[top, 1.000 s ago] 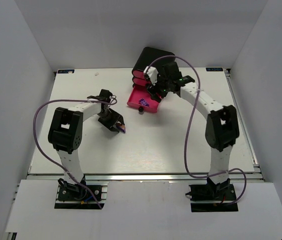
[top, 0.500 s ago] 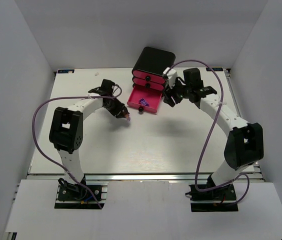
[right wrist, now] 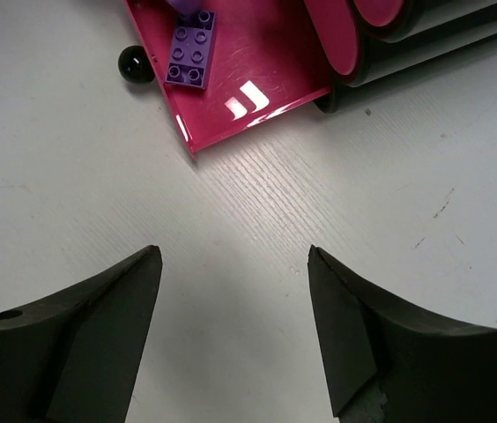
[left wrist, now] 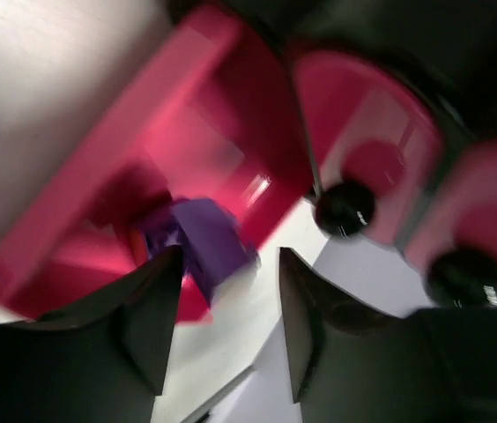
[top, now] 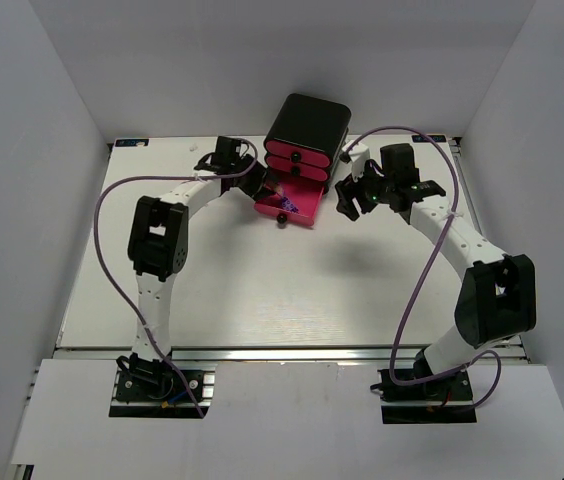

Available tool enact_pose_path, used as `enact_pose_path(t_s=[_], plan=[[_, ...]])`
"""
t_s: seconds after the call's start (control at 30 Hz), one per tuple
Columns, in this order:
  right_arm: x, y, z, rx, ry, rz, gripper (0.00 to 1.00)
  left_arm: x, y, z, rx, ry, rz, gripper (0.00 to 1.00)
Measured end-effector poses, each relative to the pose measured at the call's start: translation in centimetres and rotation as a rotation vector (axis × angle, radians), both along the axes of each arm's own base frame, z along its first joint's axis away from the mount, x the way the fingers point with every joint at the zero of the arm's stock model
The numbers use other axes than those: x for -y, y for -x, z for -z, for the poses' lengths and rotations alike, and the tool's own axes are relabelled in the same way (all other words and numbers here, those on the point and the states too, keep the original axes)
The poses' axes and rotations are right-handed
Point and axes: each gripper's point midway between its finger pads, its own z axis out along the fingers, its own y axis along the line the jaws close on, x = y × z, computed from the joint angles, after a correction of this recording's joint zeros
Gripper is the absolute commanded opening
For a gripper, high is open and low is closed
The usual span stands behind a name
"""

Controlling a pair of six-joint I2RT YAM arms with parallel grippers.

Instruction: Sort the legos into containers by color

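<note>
The black box (top: 307, 122) holds three magenta drawers. The bottom drawer (top: 298, 208) is pulled out; the two upper drawers (left wrist: 367, 141) are shut. My left gripper (top: 265, 188) hovers at the open drawer's left rim. Its jaws are apart in the blurred left wrist view (left wrist: 228, 256). A purple lego (left wrist: 203, 240) sits just past the fingertips, against the left one, over the open drawer (left wrist: 187, 115). My right gripper (top: 347, 203) is open and empty over the table, right of the drawer (right wrist: 233, 256). Another purple lego (right wrist: 189, 57) lies in the open drawer (right wrist: 257, 62). Green legos are out of view.
The open drawer's black knob (right wrist: 136, 63) points toward the table's front. The upper drawers' knobs (left wrist: 344, 209) show in the left wrist view. White walls enclose the table (top: 262, 290) on three sides. Purple cables loop above both arms.
My left gripper has carried a purple lego from the table's left middle up to the open drawer. My right gripper has drawn back from the drawers to the right.
</note>
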Motion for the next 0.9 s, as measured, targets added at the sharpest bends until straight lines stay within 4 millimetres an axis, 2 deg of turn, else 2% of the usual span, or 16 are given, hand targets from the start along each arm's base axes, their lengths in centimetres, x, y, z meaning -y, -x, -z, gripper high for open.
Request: enact_pose_path(t_s=[0.07, 0.13, 0.2, 0.3, 0.33, 0.43, 0.47, 0.53, 0.63, 0.77, 0.83, 0.9], plan=[[-0.2, 0.1, -0.1, 0.007, -0.001, -0.018, 0.75, 0.4, -0.4, 1.6, -0.029, 0.007, 0.007, 0.66], [-0.7, 0.5, -0.2, 0.011, -0.012, -0.072, 0.75, 0.5, -0.5, 2.5, -0.044, 0.01, 0.009, 0.94], [-1.4, 1.4, -0.2, 0.025, -0.015, -0.177, 0.72, 0.9, -0.9, 1.6, -0.028, 0.038, 0.016, 0.98], [-2.6, 3.2, -0.1, 0.062, -0.013, -0.367, 0.52, 1.3, -1.5, -0.5, 0.04, 0.061, 0.03, 0.98], [-3.1, 3.8, 0.0, 0.073, -0.02, -0.431, 0.32, 1.2, -1.7, -1.2, 0.059, 0.065, 0.035, 0.98], [-4.7, 5.0, 0.9, 0.079, -0.024, -0.585, 0.07, 0.9, -1.7, -3.0, 0.111, 0.062, 0.05, 0.97], [-5.5, 5.0, 1.4, 0.069, -0.021, -0.626, 0.03, 0.6, -1.6, -3.6, 0.128, 0.057, 0.054, 0.97], [-7.1, 4.3, 2.8, 0.048, -0.006, -0.692, 0.0, -0.3, -0.8, -5.3, 0.167, 0.04, 0.057, 0.97], [-9.9, 3.2, 5.3, 0.005, 0.031, -0.76, 0.0, -2.6, 1.5, -8.7, 0.231, 0.013, 0.042, 0.96], [-12.0, 4.2, 9.2, -0.058, 0.112, -0.804, 0.02, -6.4, 5.0, -13.8, 0.351, -0.026, 0.003, 0.97], [-12.6, 4.5, 10.3, -0.07, 0.162, -0.794, 0.02, -8.5, 7.0, -15.3, 0.399, -0.057, -0.029, 0.98], [-13.2, 3.9, 11.1, -0.061, 0.228, -0.742, 0.0, -10.3, 8.9, -15.5, 0.424, -0.094, -0.064, 0.98]])
